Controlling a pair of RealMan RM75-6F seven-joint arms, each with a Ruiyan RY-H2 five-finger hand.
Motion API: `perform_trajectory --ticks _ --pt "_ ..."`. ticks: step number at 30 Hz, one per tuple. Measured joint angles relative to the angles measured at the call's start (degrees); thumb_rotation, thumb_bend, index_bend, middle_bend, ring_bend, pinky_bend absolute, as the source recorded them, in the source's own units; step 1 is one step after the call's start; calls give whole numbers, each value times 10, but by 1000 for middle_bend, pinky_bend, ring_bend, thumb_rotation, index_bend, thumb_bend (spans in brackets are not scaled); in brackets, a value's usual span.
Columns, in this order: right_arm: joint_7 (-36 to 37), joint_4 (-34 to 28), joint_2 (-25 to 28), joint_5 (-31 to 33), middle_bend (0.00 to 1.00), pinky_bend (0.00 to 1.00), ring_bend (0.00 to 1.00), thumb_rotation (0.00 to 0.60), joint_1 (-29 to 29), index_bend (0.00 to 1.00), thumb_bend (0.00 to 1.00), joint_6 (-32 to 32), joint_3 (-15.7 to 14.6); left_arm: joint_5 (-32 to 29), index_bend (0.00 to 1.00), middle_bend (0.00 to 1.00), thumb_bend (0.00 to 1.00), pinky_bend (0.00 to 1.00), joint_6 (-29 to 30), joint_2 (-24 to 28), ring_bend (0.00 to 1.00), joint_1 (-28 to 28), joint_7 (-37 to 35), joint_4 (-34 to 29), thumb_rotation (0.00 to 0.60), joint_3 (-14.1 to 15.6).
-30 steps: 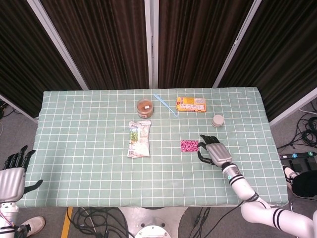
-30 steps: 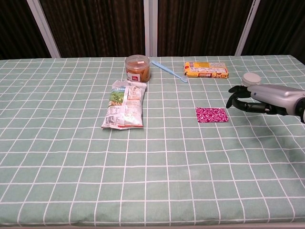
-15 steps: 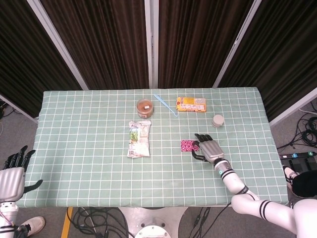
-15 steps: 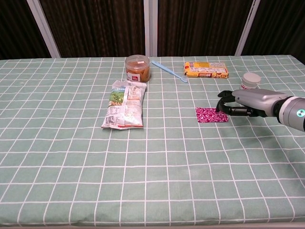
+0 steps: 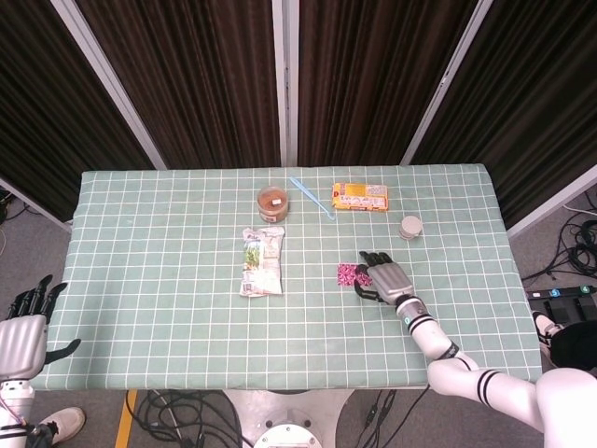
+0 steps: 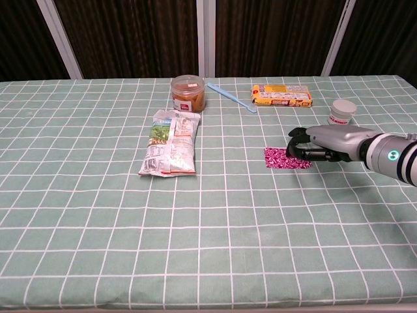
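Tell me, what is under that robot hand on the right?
The right robot hand lies over one end of a small pink patterned packet on the checked tablecloth. The covered end is hidden, so a grip cannot be confirmed.

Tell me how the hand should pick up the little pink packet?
Probably by its short right edge, coming from the right. The pink packet lies flat on the table, so there's little to grab from above, and the right hand is already at that end, fingers over it.

place: lab or test room | signs: dark curtains [image 5: 205, 84] on metal frames behind a checked-cloth table [image 5: 149, 280] | loose cables [image 5: 583, 247] on grey floor | robot stand underneath
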Motion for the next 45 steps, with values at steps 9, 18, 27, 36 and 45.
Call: perform_trajectory --ticks 9,18,27,36,45 --pt "12 -76 39 -49 0 0 0 0 -14 289 484 19 -29 2 190 146 90 145 0 -2 141 0 -2 2 600 0" --pt "17 -154 80 -95 0 0 0 0 -30 300 483 54 -54 2 190 146 90 145 4 -2 141 3 -2 2 600 0" --pt "3 -105 66 -72 0 0 0 0 -18 300 482 53 -36 5 190 146 90 145 7 -1 141 4 -3 1 600 1" --pt "-13 -40 15 -46 0 0 0 0 3 302 482 30 -26 2 190 146 90 145 5 2 141 7 -2 -3 600 3" --pt "-9 -53 18 -58 0 0 0 1 1 303 481 30 -37 4 190 146 90 145 5 3 141 8 -5 -4 600 4"
